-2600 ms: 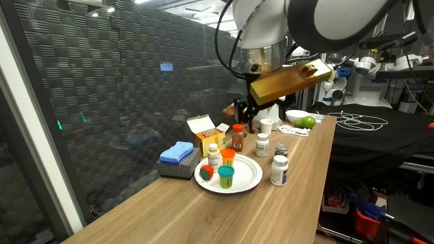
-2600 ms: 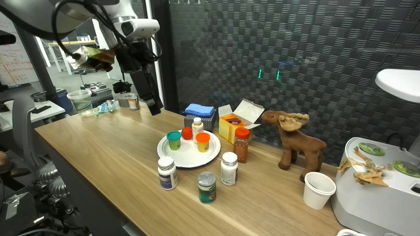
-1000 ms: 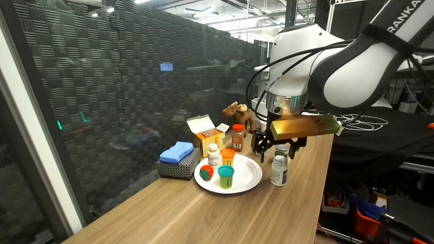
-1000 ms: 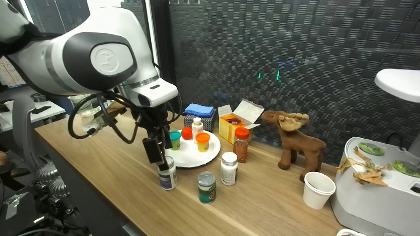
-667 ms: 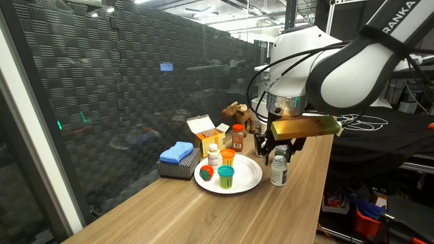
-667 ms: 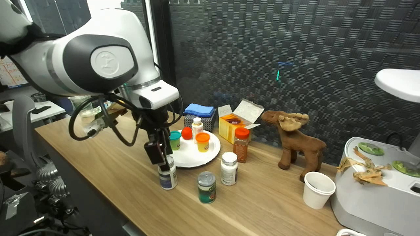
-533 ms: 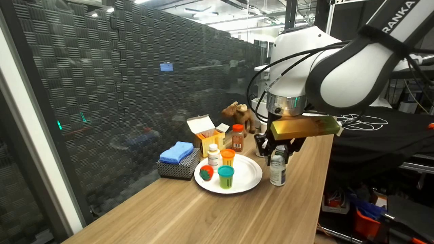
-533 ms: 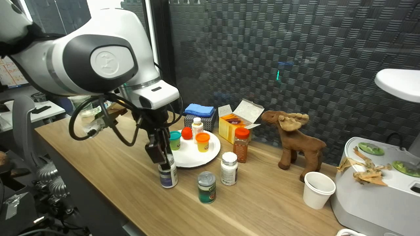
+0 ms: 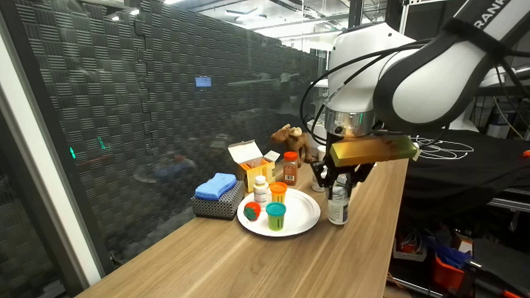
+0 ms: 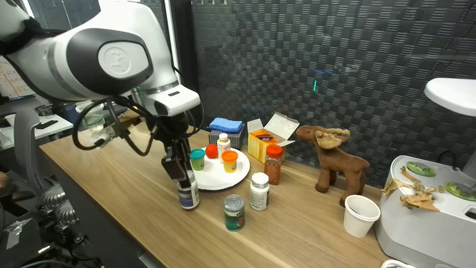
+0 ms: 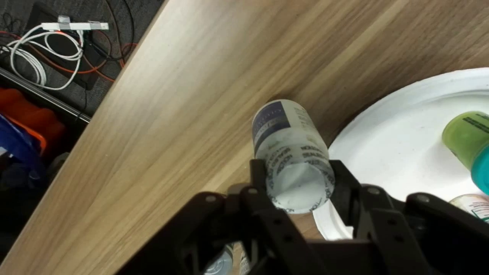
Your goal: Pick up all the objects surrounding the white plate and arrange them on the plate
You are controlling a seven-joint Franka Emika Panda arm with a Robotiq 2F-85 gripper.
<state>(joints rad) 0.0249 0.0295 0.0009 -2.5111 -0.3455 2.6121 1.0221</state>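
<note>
Hand (image 11: 297, 168) grips bottle (image 11: 293, 154) near its top, beside the plate (image 11: 397, 160). Risk: carried low, its base could knock the plate or green cup (image 11: 467, 139); high grip may permit tilting.

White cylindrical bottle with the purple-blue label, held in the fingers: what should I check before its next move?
1. Black fingers gripping the white cylindrical bottle at its upper end: ok.
2. Bottle's base off the brown wooden table: cannot tell.
3. Bottle above the round white plate: not ok, beside it.
4. Bare plate space on the bottle's side: ok.
5. Green tub with teal lid upright on the plate: ok.
6. Silver-topped green can standing apart from the bottle: ok.
</note>
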